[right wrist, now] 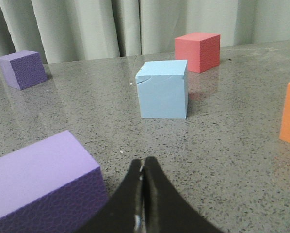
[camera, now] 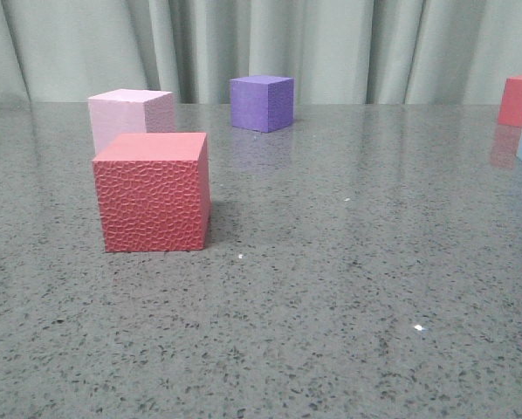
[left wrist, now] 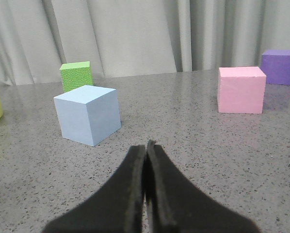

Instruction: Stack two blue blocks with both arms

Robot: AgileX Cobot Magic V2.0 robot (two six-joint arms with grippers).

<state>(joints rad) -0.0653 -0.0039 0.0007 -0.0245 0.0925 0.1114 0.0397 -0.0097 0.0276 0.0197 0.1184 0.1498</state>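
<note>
Fingers on both arms are pressed together, empty — left gripper (left wrist: pixel 146 145) faces one blue block (left wrist: pixel 88 114) at its eleven o'clock, right gripper (right wrist: pixel 142 162) faces the cracked blue block (right wrist: pixel 162 89) at twelve. Each should open wide first, then approach squarely.

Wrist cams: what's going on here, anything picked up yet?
Nothing is held. Both grippers are shut and empty, each facing a blue block resting on the table: the left gripper faces one blue block, the right gripper faces the cracked blue block. The blocks are not stacked; other colored cubes sit around them.
</note>
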